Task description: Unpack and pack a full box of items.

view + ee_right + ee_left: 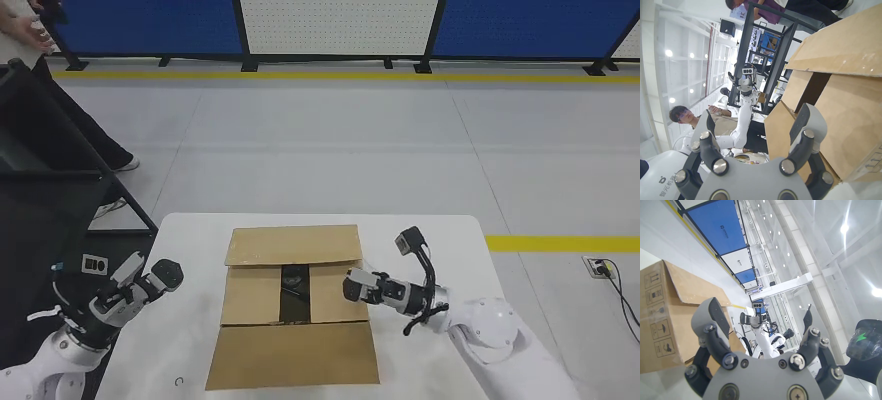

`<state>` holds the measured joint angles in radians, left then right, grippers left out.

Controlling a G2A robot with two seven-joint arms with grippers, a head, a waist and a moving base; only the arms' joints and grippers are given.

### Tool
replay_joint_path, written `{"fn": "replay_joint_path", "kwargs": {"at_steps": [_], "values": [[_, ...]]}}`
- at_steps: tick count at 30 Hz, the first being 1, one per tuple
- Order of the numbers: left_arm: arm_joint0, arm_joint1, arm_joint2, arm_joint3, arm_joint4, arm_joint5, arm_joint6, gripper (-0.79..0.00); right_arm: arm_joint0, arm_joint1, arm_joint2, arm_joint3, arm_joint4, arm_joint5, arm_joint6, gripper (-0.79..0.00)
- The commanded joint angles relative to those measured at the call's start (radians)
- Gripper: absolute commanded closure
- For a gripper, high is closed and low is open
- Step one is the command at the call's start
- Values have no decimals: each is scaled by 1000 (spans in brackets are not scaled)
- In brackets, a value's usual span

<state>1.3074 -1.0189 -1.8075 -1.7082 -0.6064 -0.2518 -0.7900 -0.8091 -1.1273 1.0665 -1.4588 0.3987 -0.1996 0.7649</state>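
1. Top view: the box [293, 355] sits mid-tabletop [440, 235], a plain brown corrugated carton.
   - Its near long outer flap is folded outward; the far one leans inward over the inner flaps.
   - The two inner flaps [250, 296] lie nearly shut, with a dark gap [295, 293] between them.
   - The right tool [352, 287] is at the outer edge of the nearer inner flap. The left tool [167, 272] is well apart from the carton's other side.
   - The step looks like opening the far outer flap. A fingertip hooked under its free edge and swung outward along the crease should do it. Pushing down on thin board would likely buckle it.

2. Left wrist view: the left tool [762, 308] is spread wide and holds nothing.
   - Its fingers are pale shells with dark ribbed pads [719, 315].
   - The box [659, 313] stands beside it, a smooth printed wall with a raw fluted flap edge.

3. Right wrist view: the right tool [757, 113] is also spread and empty.
   - One finger is just beside the box [844, 117]. I cannot tell if it touches.
   - The board is matte, stiff and sharp-cornered.
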Motion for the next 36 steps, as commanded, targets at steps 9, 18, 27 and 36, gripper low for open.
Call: {"fn": "replay_joint_path", "kwargs": {"at_steps": [9, 18, 27, 36], "values": [[-31, -6, 12, 20, -20, 35, 132, -785, 14, -9, 25, 57, 44, 185, -99, -785], [-44, -7, 27, 35, 5, 47, 157, -785, 23, -20, 28, 78, 87, 200, -108, -785], [-44, -7, 27, 35, 5, 47, 157, -785, 97, -48, -24, 148, 116, 201, -98, -785], [-44, -7, 27, 35, 5, 47, 157, -785, 147, -74, -45, 188, 147, 140, -123, -785]]}}
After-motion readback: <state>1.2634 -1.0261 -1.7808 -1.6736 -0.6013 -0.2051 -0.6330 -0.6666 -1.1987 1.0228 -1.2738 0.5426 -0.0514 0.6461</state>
